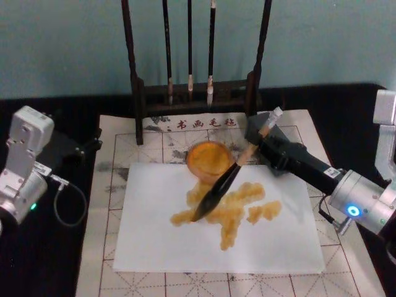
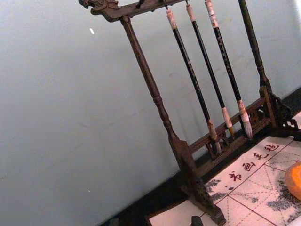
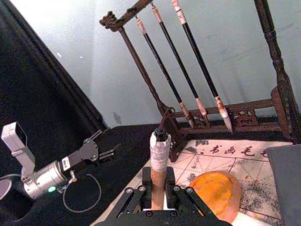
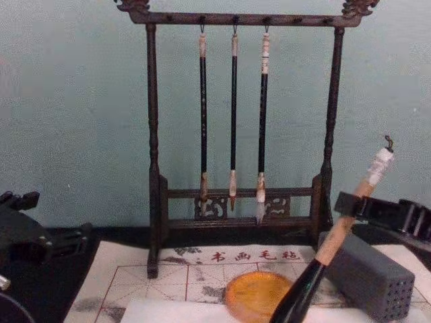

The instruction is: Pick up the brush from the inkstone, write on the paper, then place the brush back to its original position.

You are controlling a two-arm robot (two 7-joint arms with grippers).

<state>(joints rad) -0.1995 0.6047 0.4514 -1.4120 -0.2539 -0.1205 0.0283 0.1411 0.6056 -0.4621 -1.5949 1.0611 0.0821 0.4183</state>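
Note:
My right gripper (image 1: 262, 141) is shut on the tan upper handle of the brush (image 1: 226, 182), just below its white end cap. The brush slants down to the left, and its dark bristle tip meets the white paper (image 1: 154, 241) at the left end of a patch of amber strokes (image 1: 238, 207). The round orange inkstone (image 1: 209, 159) sits at the paper's far edge, right beside the brush shaft. In the chest view the brush (image 4: 335, 237) rises from beside the inkstone (image 4: 259, 296) through the right gripper (image 4: 355, 205). The right wrist view looks along the handle (image 3: 159, 162). My left gripper (image 1: 90, 147) is parked open at the left.
A dark wooden rack (image 1: 139, 93) with three thin hanging brushes (image 4: 233, 114) stands behind the gridded felt mat (image 1: 108, 185). A grey rectangular block (image 4: 370, 272) with small holes lies at the right, under my right arm. A loose cable (image 1: 68, 204) hangs by the left arm.

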